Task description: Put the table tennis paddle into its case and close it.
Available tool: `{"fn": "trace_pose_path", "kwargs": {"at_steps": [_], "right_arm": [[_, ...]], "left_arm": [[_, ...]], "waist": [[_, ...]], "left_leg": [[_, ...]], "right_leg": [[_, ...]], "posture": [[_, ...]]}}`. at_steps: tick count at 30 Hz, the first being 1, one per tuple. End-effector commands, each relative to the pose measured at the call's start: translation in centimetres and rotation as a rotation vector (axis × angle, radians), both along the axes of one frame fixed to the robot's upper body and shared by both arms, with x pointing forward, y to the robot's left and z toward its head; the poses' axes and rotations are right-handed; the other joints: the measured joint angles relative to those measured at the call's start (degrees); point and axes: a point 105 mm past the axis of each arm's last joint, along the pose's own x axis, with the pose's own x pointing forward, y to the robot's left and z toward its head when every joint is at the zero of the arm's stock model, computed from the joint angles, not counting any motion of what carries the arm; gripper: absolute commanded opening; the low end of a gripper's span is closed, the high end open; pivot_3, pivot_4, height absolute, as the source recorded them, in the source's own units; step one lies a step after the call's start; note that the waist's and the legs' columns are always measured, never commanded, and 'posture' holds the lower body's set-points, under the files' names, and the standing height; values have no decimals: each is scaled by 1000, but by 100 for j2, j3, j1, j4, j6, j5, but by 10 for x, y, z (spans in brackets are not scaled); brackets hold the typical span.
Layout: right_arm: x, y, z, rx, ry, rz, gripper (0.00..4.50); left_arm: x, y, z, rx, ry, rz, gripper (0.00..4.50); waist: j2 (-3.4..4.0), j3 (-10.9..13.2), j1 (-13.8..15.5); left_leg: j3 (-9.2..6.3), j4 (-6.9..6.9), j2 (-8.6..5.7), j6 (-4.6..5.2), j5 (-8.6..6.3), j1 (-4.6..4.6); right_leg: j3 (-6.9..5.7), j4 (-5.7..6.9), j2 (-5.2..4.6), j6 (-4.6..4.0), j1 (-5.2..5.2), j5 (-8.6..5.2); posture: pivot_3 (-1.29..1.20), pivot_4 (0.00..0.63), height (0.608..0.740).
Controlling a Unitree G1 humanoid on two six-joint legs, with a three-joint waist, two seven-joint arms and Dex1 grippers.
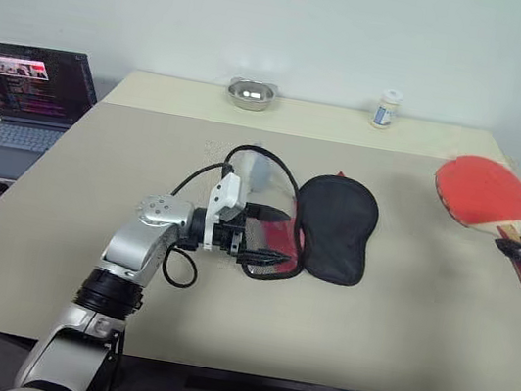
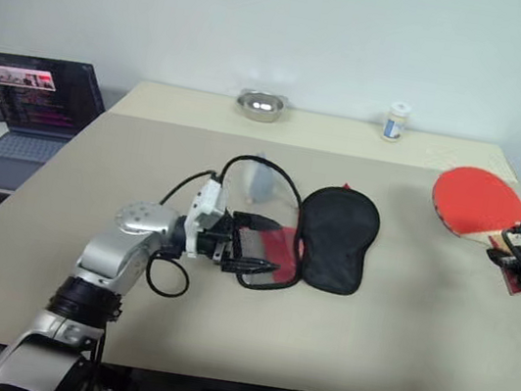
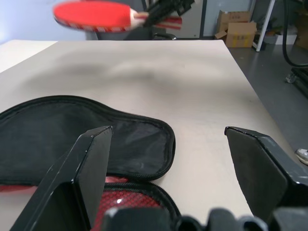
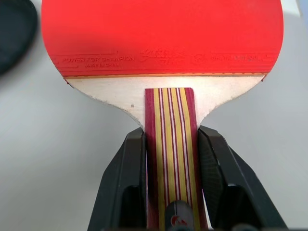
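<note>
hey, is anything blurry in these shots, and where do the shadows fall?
Left wrist view: the table tennis paddle far off looks smeared and soft, with a faint diffuse shadow on the table beneath it, and the left gripper fingers are sharp. Right wrist view: the paddle is crisp in the right gripper. Head views: light is even, with a soft shadow beside the case.

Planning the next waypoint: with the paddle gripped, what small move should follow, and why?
Probably carry the table tennis paddle toward the case. The right claw clamps its handle above the table's right side, while the case lies unzipped mid-table beside the open left claw.
</note>
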Motion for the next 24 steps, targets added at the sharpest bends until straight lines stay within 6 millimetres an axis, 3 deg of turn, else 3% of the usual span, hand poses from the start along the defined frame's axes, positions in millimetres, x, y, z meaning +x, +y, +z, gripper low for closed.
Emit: {"fn": "trace_pose_path", "kwargs": {"at_steps": [1, 5, 15, 19, 24], "right_arm": [[-1, 56, 13, 79, -78, 116, 1089], [2, 125, -5, 227, -83, 188, 1088], [23, 202, -34, 472, -43, 106, 1088], [27, 220, -43, 494, -24, 95, 1088], [35, 214, -54, 484, -17, 34, 1088]], "left_arm": [[-2, -4, 11, -22, -41, -17, 4093], [0, -4, 11, -21, -43, -19, 4093], [2, -1, 12, -15, -58, -5, 4093], [1, -1, 12, -13, -60, -1, 4093], [2, 2, 11, -8, -63, 7, 4093]], "waist": [[0, 0, -46], [0, 1, -82], [1, 1, -64], [1, 1, -67], [1, 1, -69]], "left_leg": [[-2, 1, 3, 0, 0, 0], [-7, 2, 7, -1, 1, 2], [-6, 3, -12, -2, 1, -18], [-8, 3, -9, -2, 1, -30], [-8, 3, -14, -2, 1, -32]], "right_leg": [[0, 1, 0, 7, 1, -4], [-2, 13, 0, 21, 0, -13], [-6, 3, -2, -6, -9, 3], [-7, 7, -2, -7, -23, 4], [-8, 4, 0, -7, -23, 4]], "posture": [[0, 150, 740], [0, 150, 740], [0, 150, 740], [0, 150, 740], [0, 150, 740]]}}
